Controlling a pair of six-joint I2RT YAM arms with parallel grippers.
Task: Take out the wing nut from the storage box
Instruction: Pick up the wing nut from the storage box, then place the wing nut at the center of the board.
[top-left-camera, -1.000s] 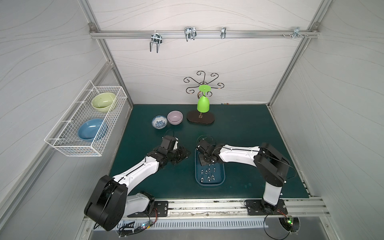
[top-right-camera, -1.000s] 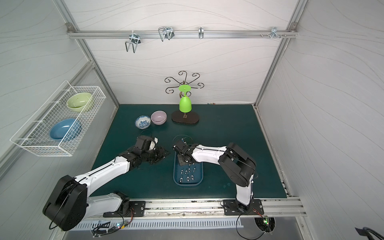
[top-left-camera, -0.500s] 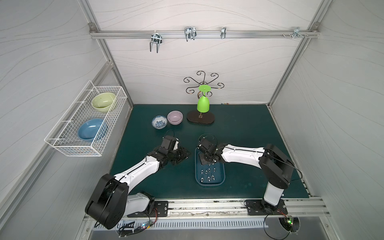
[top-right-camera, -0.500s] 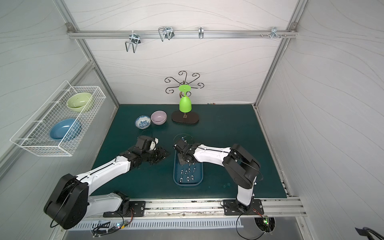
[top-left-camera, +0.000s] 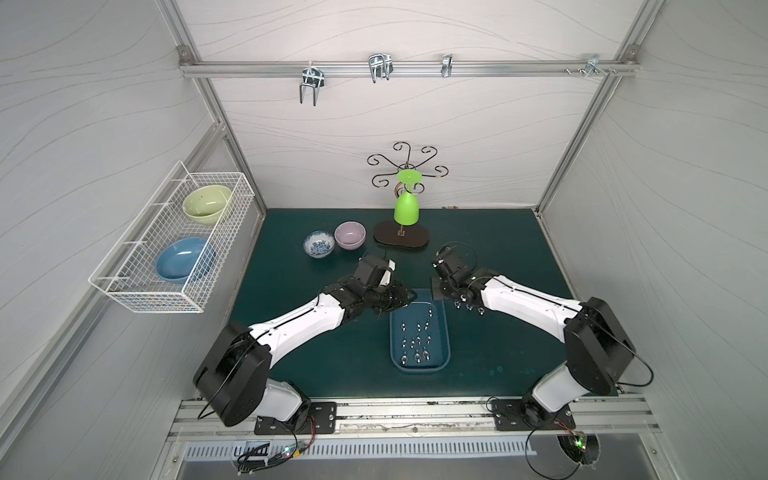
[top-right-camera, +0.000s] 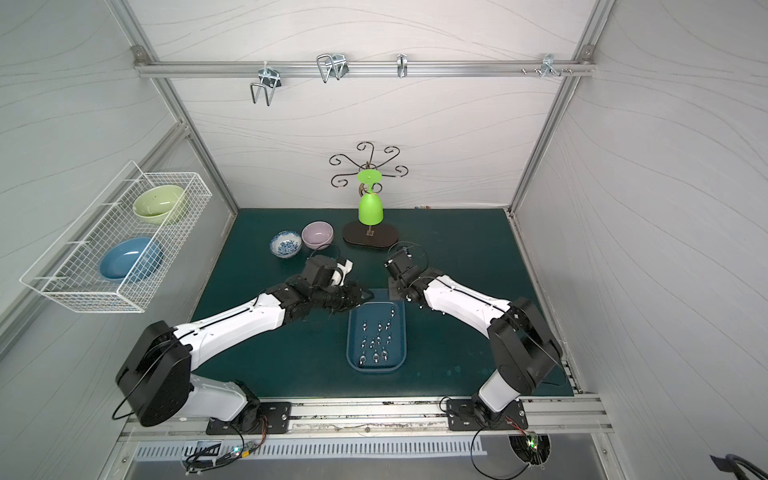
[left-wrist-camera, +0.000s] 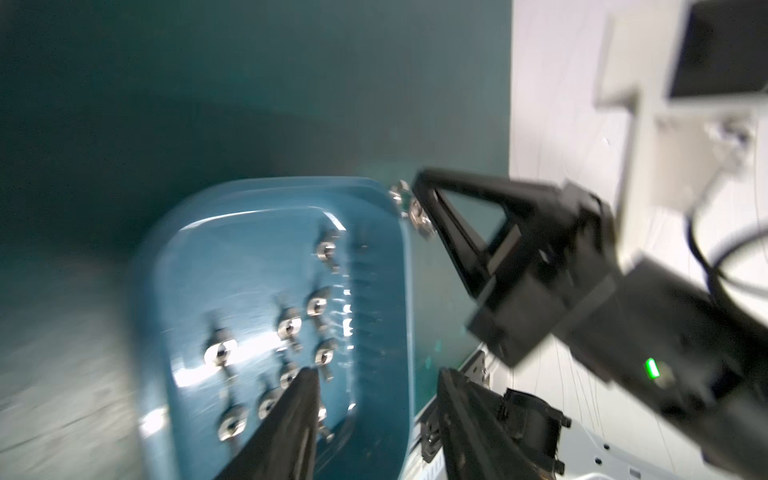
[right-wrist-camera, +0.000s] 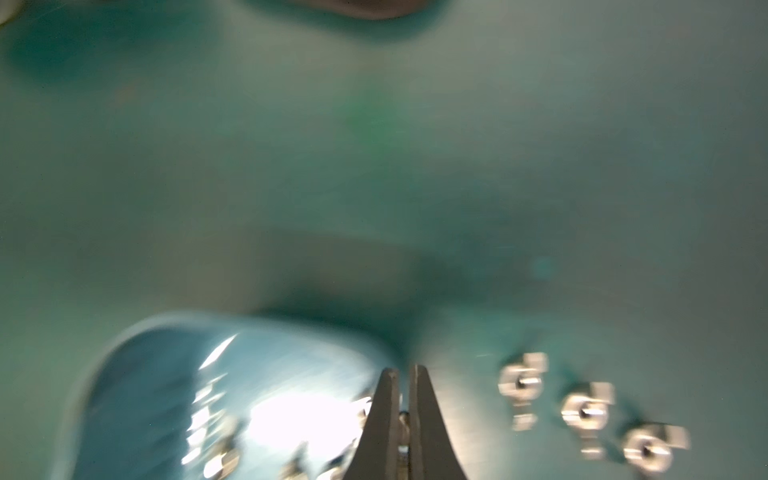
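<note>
The mat (top-left-camera: 498, 257) bears the box (top-left-camera: 419, 368) near its middle, with spare nuts (top-left-camera: 417, 338) scattered inside. The left gripper (left-wrist-camera: 374, 374) hovers over the box's far left corner, jaws apart and empty. The right gripper (right-wrist-camera: 404, 374), at the far right corner, is clamped on a wing nut (left-wrist-camera: 415, 216). Three nuts (right-wrist-camera: 586, 405) lie on the mat just right of the box.

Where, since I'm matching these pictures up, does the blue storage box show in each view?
Top view: storage box at centre, between both arms.
Top view: the box again at centre.
Left wrist: box in picture's lower middle.
Right wrist: box in picture's lower left.
Shared landmark: right claw at the box's corner.
</note>
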